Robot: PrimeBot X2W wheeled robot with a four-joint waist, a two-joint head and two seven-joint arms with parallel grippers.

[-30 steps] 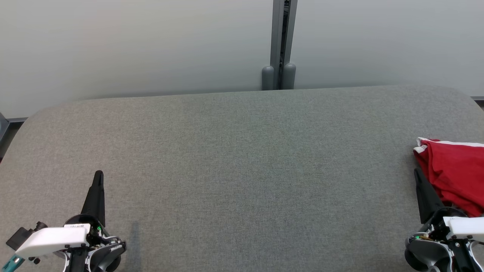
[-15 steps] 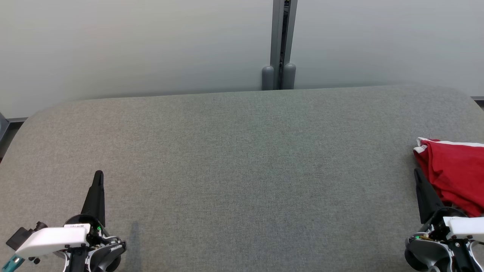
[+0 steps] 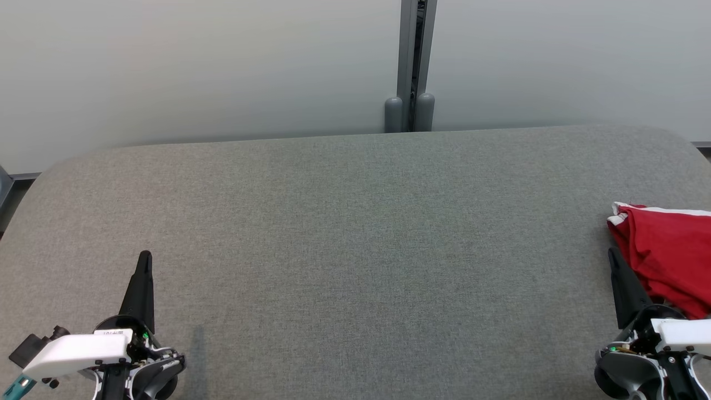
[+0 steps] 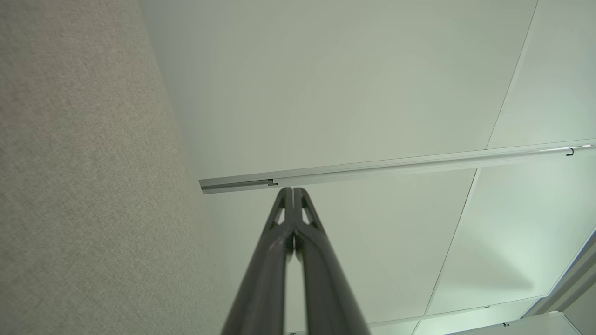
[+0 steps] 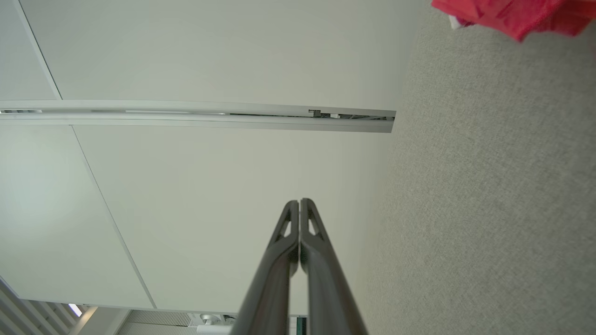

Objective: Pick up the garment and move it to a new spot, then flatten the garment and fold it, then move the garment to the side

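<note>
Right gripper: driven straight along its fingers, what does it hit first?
Probably the pale wall: the shut right gripper points across the grey table toward it, with the red garment off to its right. Depth is unclear.

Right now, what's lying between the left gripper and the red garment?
In the head view, bare grey table runs from the left gripper to the right gripper, which sits shut beside the red garment.
</note>
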